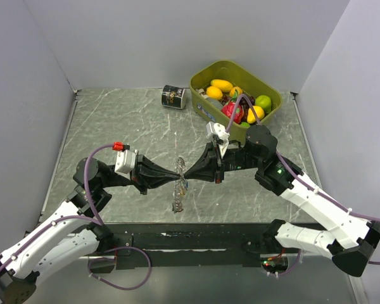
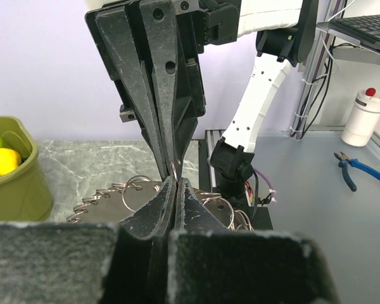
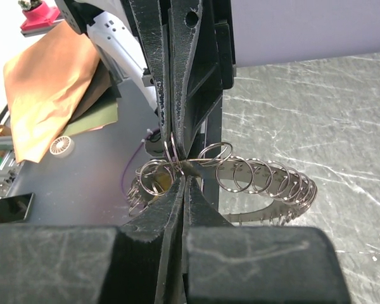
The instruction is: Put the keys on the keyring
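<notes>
Starting at the left: my left jaws are closed tight, pinching a thin wire loop of the keyring (image 3: pixel 272 182) right at their tips. I read that as an anchor hold, so the ring can't swing. In the middle, one keyring hangs well above the bench (image 1: pixel 114 120), between the two sets of jaws. A row of small silver loops is strung round it. I count at least eight from the right wrist, but they overlap too much for an exact number. Keys? I can't pick out a single one for certain. My right jaws are also shut, nipping the same ring tip to tip with the left, probably to pry a coil apart. Back there sit one black can (image 1: pixel 173 97) and one green bin (image 1: pixel 202 95) of fruit, well apart from the work.
</notes>
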